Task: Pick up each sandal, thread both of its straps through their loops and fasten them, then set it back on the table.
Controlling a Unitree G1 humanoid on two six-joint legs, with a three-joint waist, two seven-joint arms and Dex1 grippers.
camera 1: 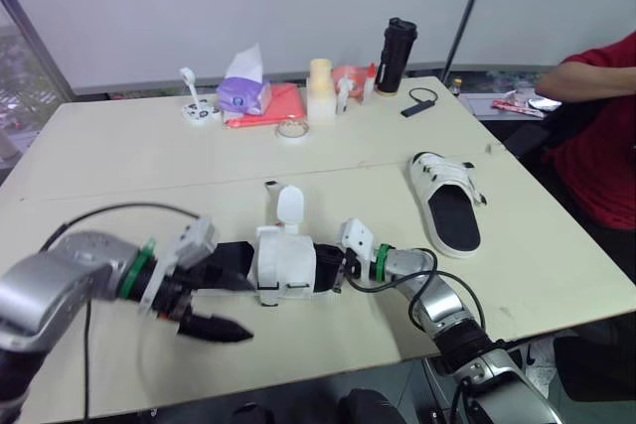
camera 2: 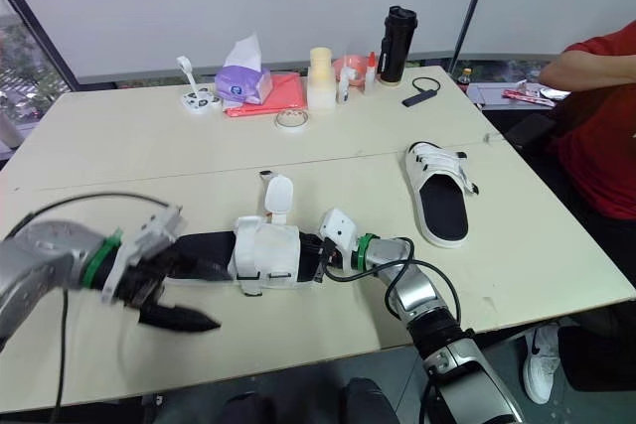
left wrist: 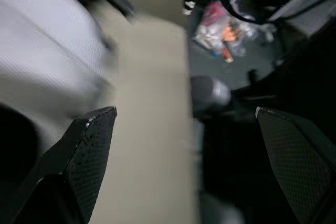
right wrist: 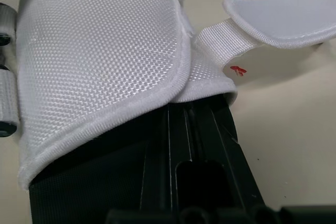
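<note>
A white sandal with a black footbed (camera 1: pixel 284 263) lies near the table's front edge, between my two grippers. One of its straps (camera 1: pixel 289 206) stands loose above the mesh upper (right wrist: pixel 100 51). My right gripper (camera 1: pixel 335 268) is shut on the sandal's end nearest it, close against the black sole (right wrist: pixel 194 129). At the other end my left gripper (camera 1: pixel 231 305) is open, one finger over the footbed and the other finger (left wrist: pixel 89 150) out in front of the sandal. The second sandal (camera 1: pixel 447 202) rests flat at the right of the table, apart from both grippers.
Along the far edge stand a purple tissue pack (camera 1: pixel 244 92) on a red cloth (camera 1: pixel 270 106), a tape roll (camera 1: pixel 291 128), cream containers (camera 1: pixel 320 92) and a black bottle (camera 1: pixel 397 55). A person in red (camera 1: pixel 601 116) sits at the right. My right arm's cable (camera 1: pixel 422 280) loops over the table.
</note>
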